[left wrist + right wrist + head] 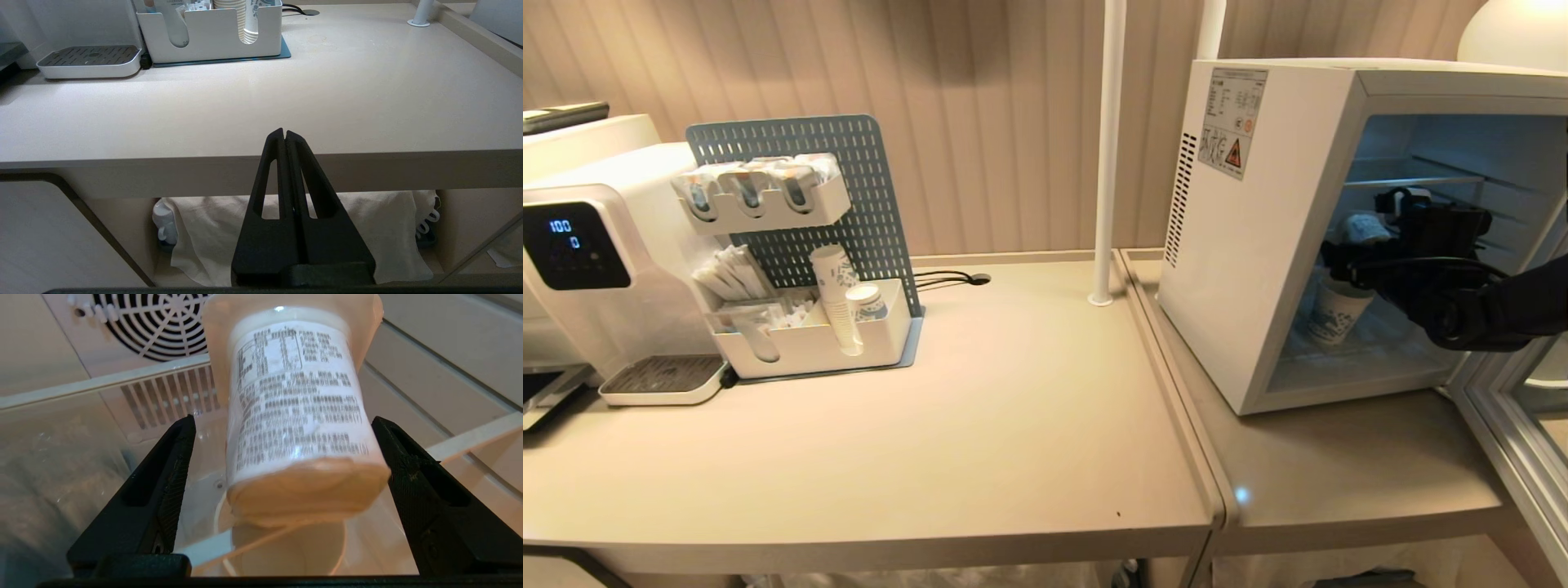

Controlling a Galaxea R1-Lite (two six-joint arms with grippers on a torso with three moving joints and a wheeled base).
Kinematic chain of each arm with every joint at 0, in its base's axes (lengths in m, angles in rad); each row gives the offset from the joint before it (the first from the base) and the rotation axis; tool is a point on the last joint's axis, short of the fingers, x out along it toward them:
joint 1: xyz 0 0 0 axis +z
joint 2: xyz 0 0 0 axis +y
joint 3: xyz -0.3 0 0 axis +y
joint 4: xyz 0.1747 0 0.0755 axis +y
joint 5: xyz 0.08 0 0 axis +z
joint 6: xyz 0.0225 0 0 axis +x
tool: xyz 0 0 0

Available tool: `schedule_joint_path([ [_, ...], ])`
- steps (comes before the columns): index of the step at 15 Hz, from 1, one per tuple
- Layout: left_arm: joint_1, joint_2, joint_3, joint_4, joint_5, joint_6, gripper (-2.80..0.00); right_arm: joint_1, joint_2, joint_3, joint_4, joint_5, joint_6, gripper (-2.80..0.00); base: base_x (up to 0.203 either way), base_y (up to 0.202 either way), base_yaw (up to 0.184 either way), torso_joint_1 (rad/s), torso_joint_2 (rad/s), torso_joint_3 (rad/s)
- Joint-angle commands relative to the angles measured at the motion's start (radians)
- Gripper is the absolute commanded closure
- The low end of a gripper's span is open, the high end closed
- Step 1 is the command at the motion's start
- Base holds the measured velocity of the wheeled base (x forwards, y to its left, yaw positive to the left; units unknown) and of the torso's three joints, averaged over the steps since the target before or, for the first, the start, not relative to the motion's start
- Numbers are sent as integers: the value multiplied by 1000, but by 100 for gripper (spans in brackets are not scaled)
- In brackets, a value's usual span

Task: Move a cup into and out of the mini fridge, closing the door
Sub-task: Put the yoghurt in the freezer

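Our right gripper (282, 457) is inside the fridge (1258, 245), its fingers wide on both sides of the cup (298, 420), not pressing it. Our left gripper (284, 134) is shut and empty, before the desk (261, 102) edge.

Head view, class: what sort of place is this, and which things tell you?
Probably a self-serve drinks corner in an office or café: a water dispenser, stacked paper cups in an organiser, and an open mini fridge on the counter.
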Motion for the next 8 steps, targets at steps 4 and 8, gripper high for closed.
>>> schedule_joint_path([
  [4, 0, 0, 2, -1, 0, 0, 0, -8, -59, 90, -40, 2, -3, -280, 0, 0, 0, 0, 0, 0],
  [8, 0, 0, 2, -1, 0, 0, 0, -8, -96, 121, -47, 3, -5, -280, 0, 0, 0, 0, 0, 0],
])
